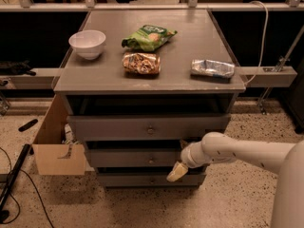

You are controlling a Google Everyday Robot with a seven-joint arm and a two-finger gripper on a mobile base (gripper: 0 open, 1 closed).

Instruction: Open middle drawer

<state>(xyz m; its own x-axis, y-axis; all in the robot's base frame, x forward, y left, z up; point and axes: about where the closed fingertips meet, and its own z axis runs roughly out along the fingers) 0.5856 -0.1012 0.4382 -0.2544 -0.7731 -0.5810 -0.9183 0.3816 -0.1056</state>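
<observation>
The grey cabinet [223,82] has three drawers stacked at its front. The middle drawer [123,158] is a shallow grey front with a small round knob [151,160] at its centre, set between the taller top drawer [114,127] and the bottom drawer [128,179]. My gripper [176,171], cream-tipped on a white arm coming in from the right, hangs at the right part of the middle drawer's lower edge, right of and below the knob. It holds nothing that I can see.
On the cabinet top lie a white bowl [88,42], a green bag [149,36], a brown snack bag [141,63] and a silver packet [213,68]. An open cardboard box [57,151] stands against the cabinet's left side. Black cables [14,179] lie on the speckled floor at the left.
</observation>
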